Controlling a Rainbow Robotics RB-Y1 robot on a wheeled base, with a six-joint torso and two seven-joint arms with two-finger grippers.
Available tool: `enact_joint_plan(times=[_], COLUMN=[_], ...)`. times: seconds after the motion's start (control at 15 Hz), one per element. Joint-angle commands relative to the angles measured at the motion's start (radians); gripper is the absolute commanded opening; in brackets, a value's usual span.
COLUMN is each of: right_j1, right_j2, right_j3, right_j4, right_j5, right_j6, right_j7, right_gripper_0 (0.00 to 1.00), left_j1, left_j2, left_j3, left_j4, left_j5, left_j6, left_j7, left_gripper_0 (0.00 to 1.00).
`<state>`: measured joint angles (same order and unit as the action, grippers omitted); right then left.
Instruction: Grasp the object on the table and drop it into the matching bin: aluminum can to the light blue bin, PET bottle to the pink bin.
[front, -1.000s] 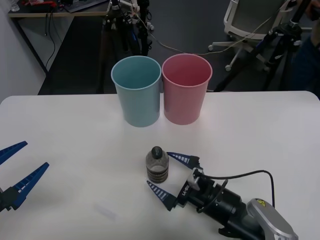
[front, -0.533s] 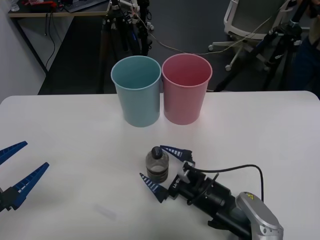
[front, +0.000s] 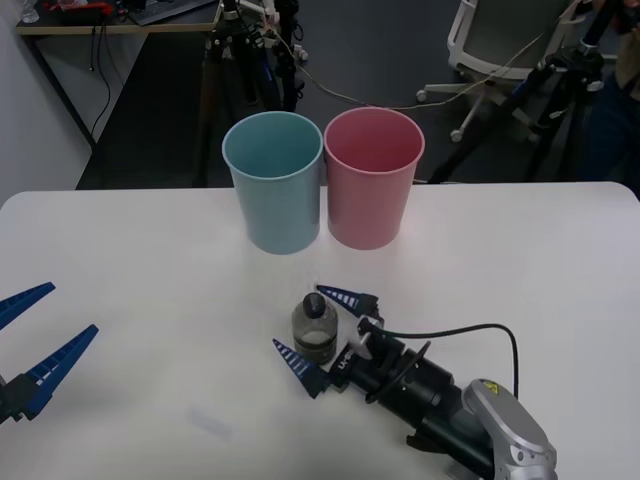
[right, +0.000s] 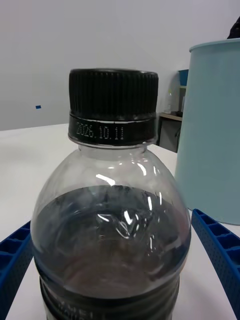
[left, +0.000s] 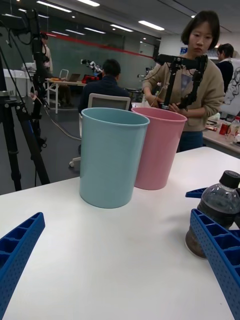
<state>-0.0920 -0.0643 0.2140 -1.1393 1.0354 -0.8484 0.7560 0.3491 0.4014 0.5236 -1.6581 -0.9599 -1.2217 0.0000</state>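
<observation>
Bottle position: in front of the pink bin (front: 373, 178), well short of it, the PET bottle (front: 314, 328) stands upright on the white bench (front: 520, 260).
Bottle handling: likely light and easy to tip, being small and squat; the clear shoulder looks thin and smooth, so it may dent or slip under a hard squeeze.
Where to hold: my guess is the dark ribbed lower body, which looks stiffer than the shoulder and sits below the dark cap.
Right hand: the right hand (front: 322, 330) is spread wide around the bottle, one blue finger on each side of it, clamped on nothing; whether either finger touches the plastic I cannot tell.
Left hand: the left hand (front: 40, 335) waits far to the left of the bottle, its fingers apart, holding nothing.
Other bin: the light blue bin (front: 273, 181) stands beside the pink bin, nearly touching.
</observation>
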Motion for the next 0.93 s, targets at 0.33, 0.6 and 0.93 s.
enact_joint_plan(times=[0.33, 0.6, 0.93], right_j1=[-0.002, 0.000, 0.072], right_j2=[0.000, -0.012, -0.095], right_j3=[0.001, 0.002, 0.050], right_j4=[-0.003, -0.007, -0.143], right_j5=[0.000, 0.000, -0.026], right_j6=[0.000, -0.001, 0.060], right_j7=[-0.001, -0.004, -0.010], right_gripper_0=[0.00, 0.00, 0.00], left_j1=[0.000, 0.000, 0.000], left_j2=[0.000, 0.000, 0.000], left_j3=[0.000, 0.000, 0.000], left_j4=[0.000, 0.000, 0.000], left_j5=[0.000, 0.000, 0.000], left_j6=[0.000, 0.000, 0.000], left_j7=[0.000, 0.000, 0.000], left_gripper_0=[1.00, 1.00, 1.00])
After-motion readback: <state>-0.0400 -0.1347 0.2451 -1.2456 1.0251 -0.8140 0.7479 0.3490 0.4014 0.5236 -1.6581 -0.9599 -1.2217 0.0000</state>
